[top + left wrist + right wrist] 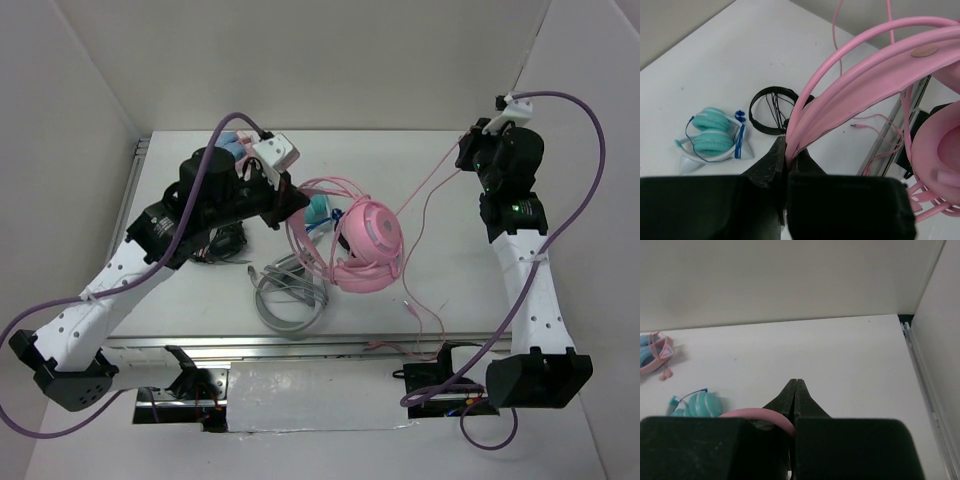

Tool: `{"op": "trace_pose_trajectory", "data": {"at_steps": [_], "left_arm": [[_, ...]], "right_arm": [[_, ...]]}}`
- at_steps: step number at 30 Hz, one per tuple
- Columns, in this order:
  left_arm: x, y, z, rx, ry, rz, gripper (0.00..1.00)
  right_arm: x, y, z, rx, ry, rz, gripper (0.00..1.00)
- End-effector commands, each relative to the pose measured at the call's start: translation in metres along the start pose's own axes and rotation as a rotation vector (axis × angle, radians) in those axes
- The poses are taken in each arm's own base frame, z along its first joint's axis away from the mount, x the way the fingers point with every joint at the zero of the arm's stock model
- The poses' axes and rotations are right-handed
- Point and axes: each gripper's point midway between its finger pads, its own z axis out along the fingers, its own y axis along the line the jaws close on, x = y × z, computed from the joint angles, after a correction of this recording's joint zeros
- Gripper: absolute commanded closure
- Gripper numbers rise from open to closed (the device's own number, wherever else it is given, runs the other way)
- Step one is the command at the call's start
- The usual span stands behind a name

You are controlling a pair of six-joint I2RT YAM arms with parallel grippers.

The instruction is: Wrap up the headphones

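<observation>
Headphones (368, 240) hang just right of the grey cord (290, 298), above the white surface (470, 285). Their big, round, soft cups are low, and the smooth curved headband (865, 75) tips up and to the left. The left end effector (787, 150) is pinching that headband. The right end effector (796, 385) is pressed together, far right of the grey cord. The thin pink cable (432, 180) runs tight up to it.

In the left wrist view the headphones (865, 85) run off the right and top edges.
</observation>
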Motion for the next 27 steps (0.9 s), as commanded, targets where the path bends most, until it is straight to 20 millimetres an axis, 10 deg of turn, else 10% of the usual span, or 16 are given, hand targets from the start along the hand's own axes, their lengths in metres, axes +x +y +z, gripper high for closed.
{"op": "trace_pose_trajectory", "data": {"at_steps": [1,7,13,27], "left_arm": [[-0.023,-0.035,-0.007,0.111,-0.116,0.117,1.00],[0.023,-0.032,0.047,0.008,0.075,0.238,1.00],[0.060,0.017,0.095,-0.371,0.261,0.274,1.00],[0.040,0.138,0.081,-0.947,0.277,0.042,1.00]], "right_arm": [[-0.034,0.015,-0.006,-0.084,-0.034,-0.056,1.00],[-0.054,0.071,-0.024,-0.285,-0.059,-0.169,1.00],[-0.050,0.098,-0.042,-0.324,-0.024,-0.238,1.00],[-0.033,0.148,-0.123,-0.415,-0.045,-0.299,1.00]]}}
